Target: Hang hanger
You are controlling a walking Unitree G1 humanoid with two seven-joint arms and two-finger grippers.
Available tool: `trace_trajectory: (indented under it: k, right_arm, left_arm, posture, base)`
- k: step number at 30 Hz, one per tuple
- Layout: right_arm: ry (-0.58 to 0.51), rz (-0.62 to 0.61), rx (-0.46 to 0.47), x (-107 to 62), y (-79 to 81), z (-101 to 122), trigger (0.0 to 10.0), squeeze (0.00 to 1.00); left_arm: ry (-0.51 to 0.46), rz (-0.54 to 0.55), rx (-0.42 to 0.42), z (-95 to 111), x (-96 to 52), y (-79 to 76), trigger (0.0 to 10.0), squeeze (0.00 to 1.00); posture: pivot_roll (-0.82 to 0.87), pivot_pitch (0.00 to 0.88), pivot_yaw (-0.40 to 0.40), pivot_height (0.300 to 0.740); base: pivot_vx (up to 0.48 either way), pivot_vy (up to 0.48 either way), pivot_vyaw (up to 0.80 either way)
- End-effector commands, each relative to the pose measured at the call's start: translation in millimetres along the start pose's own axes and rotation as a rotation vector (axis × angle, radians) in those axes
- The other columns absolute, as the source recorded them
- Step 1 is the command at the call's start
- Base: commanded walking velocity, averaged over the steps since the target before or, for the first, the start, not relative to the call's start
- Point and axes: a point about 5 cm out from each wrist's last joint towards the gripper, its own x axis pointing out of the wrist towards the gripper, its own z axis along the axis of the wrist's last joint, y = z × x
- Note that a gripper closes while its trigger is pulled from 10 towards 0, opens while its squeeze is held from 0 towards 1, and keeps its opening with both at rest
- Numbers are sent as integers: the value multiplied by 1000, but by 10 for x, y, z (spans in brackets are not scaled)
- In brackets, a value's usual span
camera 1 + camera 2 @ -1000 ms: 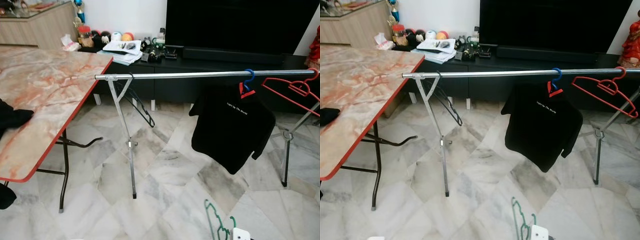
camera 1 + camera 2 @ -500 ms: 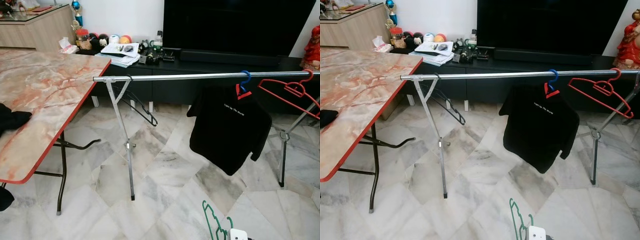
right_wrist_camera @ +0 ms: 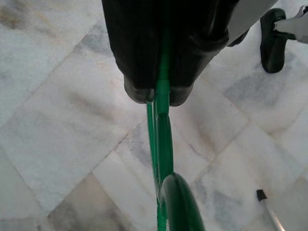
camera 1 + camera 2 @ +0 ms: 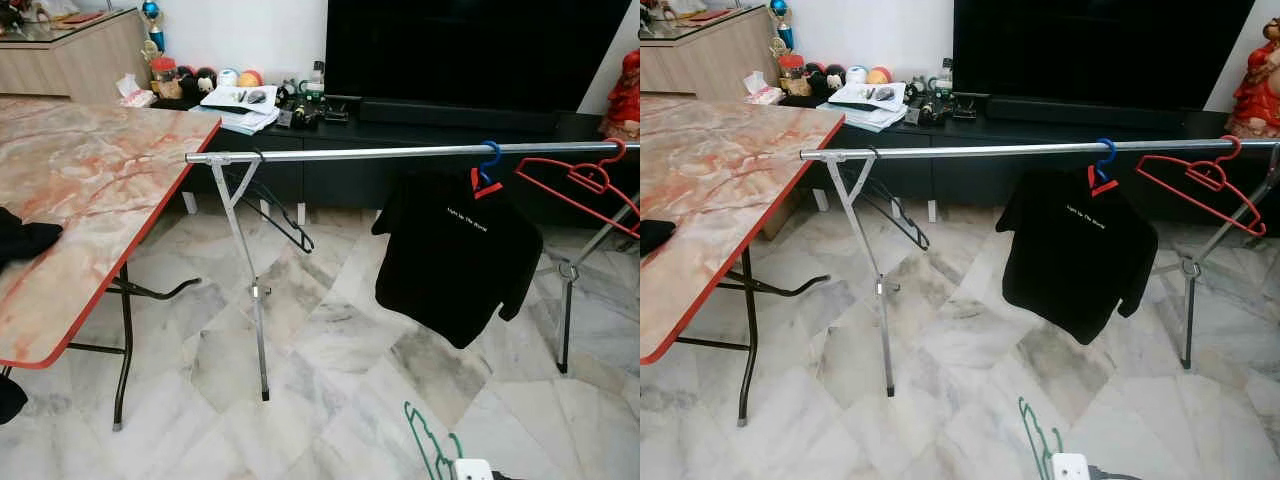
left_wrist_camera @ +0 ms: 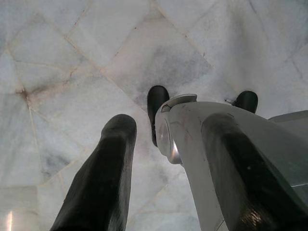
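Right pincer (image 3: pixel 161 94) grips green hanger (image 3: pixel 163 139), its lower part cut off.

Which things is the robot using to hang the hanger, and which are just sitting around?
For the job: green hanger, pinched in the right gripper; silver rail.

Just there: black shirt, red hanger, marble table, left gripper, open and idle.

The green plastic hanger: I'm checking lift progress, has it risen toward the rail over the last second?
No. The green plastic hanger stays low, far beneath the silver metal rail, gripped by the right claw.
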Motion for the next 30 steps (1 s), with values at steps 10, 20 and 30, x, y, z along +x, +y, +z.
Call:
trace_trajectory:
  k: [10,20,30]
  right_arm:
    - [-52,-9,89,9,45,63,10000,0]
    - [-53,-1,85,10,67,60,10000,0]
    - [-59,-4,85,15,52,86,10000,0]
  left_arm:
    - [39,16,1,-116,-24,33,10000,0]
    - [41,15,1,-129,-26,29,10000,0]
    - [39,9,-2,-118,-21,9,10000,0]
  posture:
    - [-31,27,-22,740]
    - [-34,7,-16,740]
    - [-33,20,-23,740]
  base:
    - [185,0,0]
    - [298,0,0]
    - [326,0,0]
